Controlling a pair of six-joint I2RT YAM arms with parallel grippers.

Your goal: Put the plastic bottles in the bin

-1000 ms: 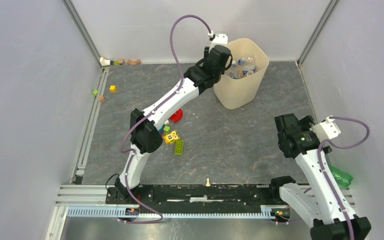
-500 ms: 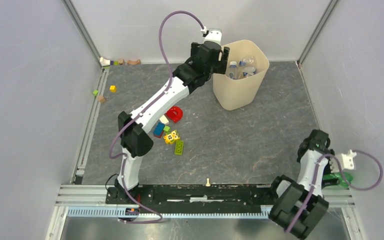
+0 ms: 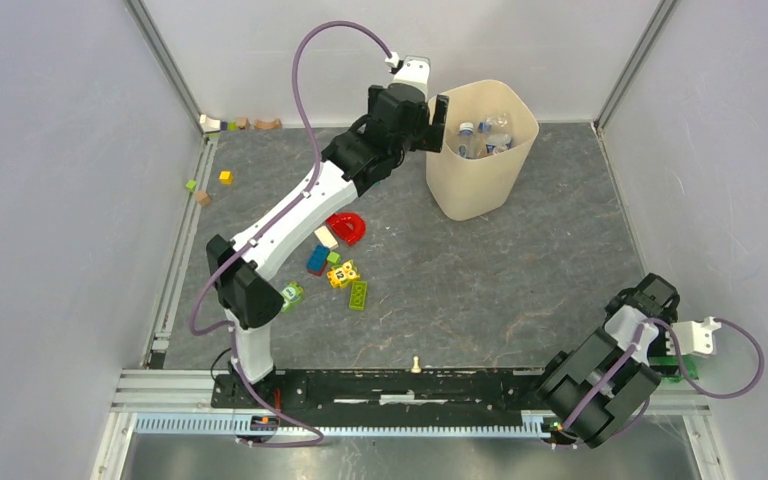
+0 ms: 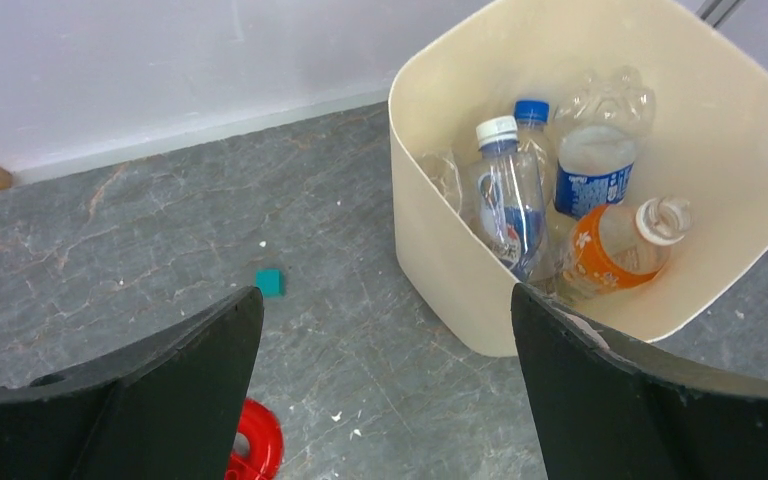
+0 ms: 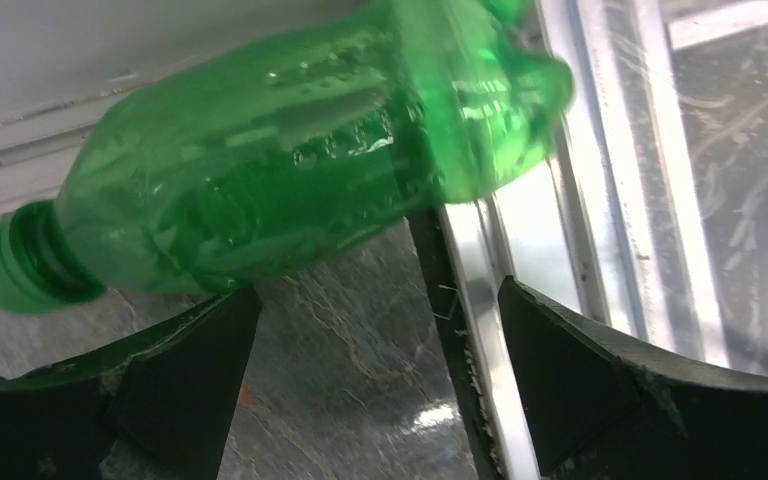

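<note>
Both jaws: stood wide, empty.
Left gripper (image 4: pixel 385 300): hung at nine o'clock of bin (image 4: pixel 430 270), likely for dropping.
Right gripper (image 5: pixel 375 300): faced green bottle (image 5: pixel 290 150) at twelve o'clock, likely for grabbing.

I see the bin (image 3: pixel 480 190) standing on the far side of the grey stone-patterned worktop (image 3: pixel 480 290). Left of the bin and nearer to me lie a red arch (image 3: pixel 346 228) and a cluster of coloured blocks (image 3: pixel 345 275). Small blocks (image 3: pixel 222 177) lie far to the bin's left. A green bottle (image 5: pixel 290 140) lies well to its near right, against the metal rail (image 5: pixel 520 270).
</note>
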